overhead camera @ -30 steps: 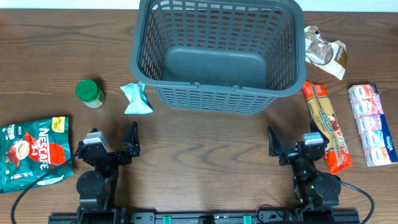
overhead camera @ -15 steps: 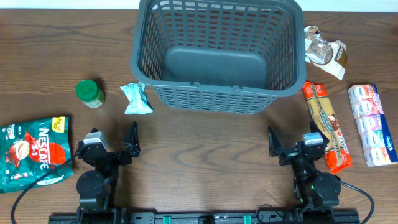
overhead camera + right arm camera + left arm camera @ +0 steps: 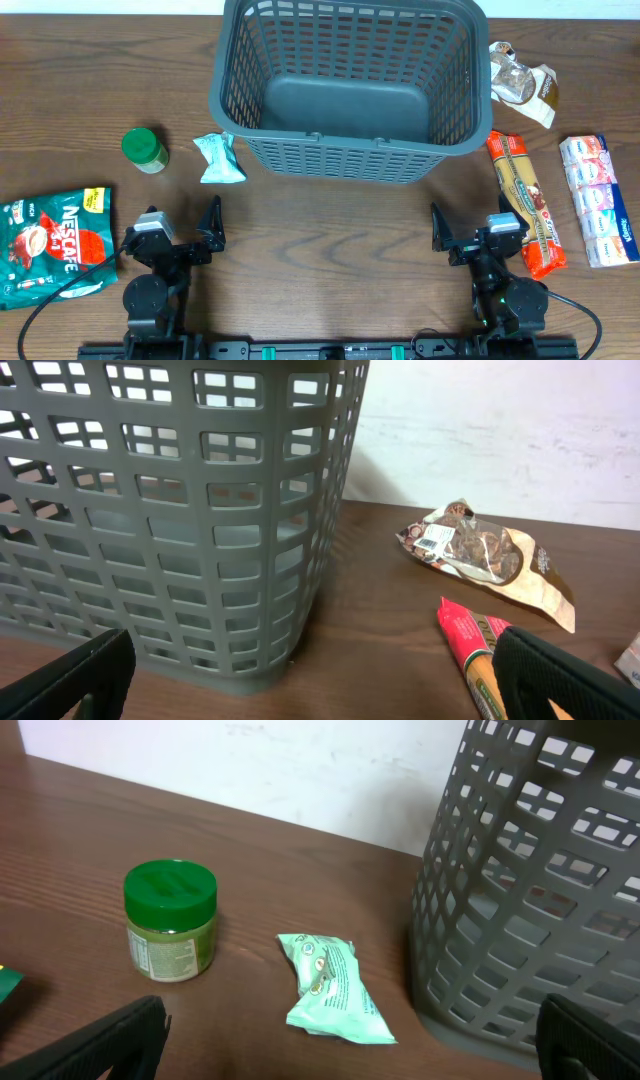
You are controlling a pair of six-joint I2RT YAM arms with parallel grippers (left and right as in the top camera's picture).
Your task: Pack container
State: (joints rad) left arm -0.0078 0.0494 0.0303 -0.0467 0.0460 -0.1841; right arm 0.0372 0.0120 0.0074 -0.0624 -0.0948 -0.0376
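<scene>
Nothing has shifted since the earlier frames: at the bottom edge of the overhead view, the left gripper (image 3: 182, 228) and right gripper (image 3: 468, 236) both sit with jaws spread wide, holding nothing. Beyond them lie a Nescafe pouch (image 3: 55, 245) at lower left, a green-lidded jar (image 3: 145, 149), a pale green packet (image 3: 219, 158), and a pasta packet (image 3: 524, 203) at right. The container (image 3: 340, 160) stands upright at top centre.

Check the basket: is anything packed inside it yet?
No; in the overhead view the grey basket shows only its bare solid bottom.
</scene>
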